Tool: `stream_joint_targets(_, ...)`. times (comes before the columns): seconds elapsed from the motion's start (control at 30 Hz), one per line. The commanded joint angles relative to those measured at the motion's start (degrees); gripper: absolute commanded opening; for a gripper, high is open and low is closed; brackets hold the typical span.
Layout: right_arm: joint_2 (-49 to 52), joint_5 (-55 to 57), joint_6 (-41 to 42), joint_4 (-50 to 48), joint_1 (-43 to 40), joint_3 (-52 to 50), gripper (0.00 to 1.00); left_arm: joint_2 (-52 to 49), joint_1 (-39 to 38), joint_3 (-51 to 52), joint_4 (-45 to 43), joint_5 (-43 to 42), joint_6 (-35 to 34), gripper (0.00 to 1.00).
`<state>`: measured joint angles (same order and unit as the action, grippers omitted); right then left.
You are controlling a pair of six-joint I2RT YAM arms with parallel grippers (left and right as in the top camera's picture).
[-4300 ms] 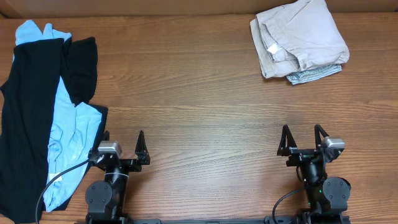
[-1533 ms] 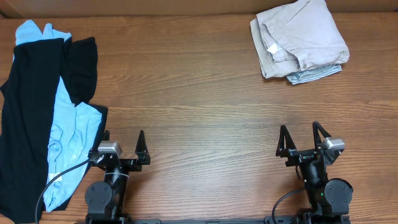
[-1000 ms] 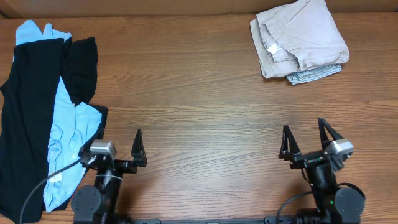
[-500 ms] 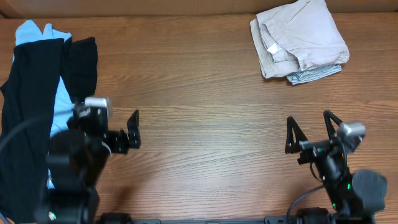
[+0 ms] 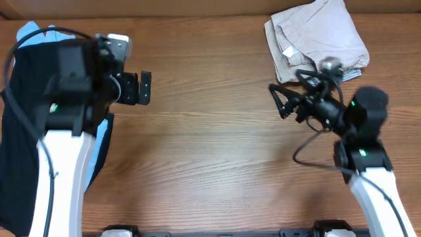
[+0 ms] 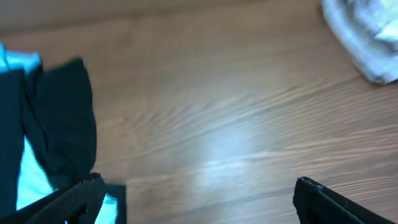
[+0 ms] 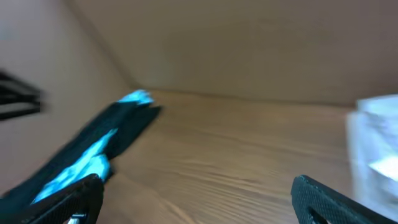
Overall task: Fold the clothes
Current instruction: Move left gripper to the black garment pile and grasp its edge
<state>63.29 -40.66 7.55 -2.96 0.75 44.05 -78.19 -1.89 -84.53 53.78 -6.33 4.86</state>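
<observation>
Fingers of the left gripper (image 5: 145,87) and right gripper (image 5: 279,103) are spread wide, holding nothing.
The black garment (image 5: 20,125) lies at left, overlapping the blue shirt (image 5: 99,146); a pinch there may lift both layers together.

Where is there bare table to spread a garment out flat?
The wide middle of the table is bare wood, from the black garment and light blue T-shirt on the left across to the beige pile in the far right corner. The left edge and that corner are crowded.
</observation>
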Motion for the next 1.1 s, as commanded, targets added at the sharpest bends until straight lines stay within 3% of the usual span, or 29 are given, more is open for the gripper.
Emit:
stream_joint_targets(0.0, 7.9, -17.7, 0.2, -4.8, 0.0, 1.2, 1.0, -7.1, -0.3, -1.0, 0.2, 6.7, 1.6, 1.0)
stream_joint_targets(0.17, 17.2, -22.6, 0.2, -5.5, 0.2, 1.2, 1.0, -14.1, 0.5, -1.1, -2.0, 12.5, 4.0, 1.0)
stream_joint_targets(0.3, 23.1, -21.2, 1.1, -5.5, 0.1, 1.2, 0.98, -16.1, 6.2, -1.2, -3.9, 13.0, 3.5, 0.97)
stream_joint_targets(0.53, 24.4, 7.5, 19.3, 1.4, 0.0, 1.3, 0.77, -17.2, 24.1, -1.1, -4.3, 12.2, -0.1, 0.99)
stream_joint_targets(0.73, 24.4, 28.4, 26.0, 10.5, 1.7, 1.4, 0.67, -19.3, 33.8, -1.1, -5.9, 12.5, 0.5, 1.0)
stream_joint_targets(0.93, 24.4, 33.4, 25.9, 11.4, 3.9, 1.4, 0.65, -25.5, 37.4, -1.1, -8.2, 12.6, 3.2, 1.0)
stream_joint_targets(1.07, 24.4, 33.4, 25.7, 10.5, 4.5, 1.4, 0.66, -30.4, 37.5, -1.1, -8.7, 14.3, 4.0, 0.94)
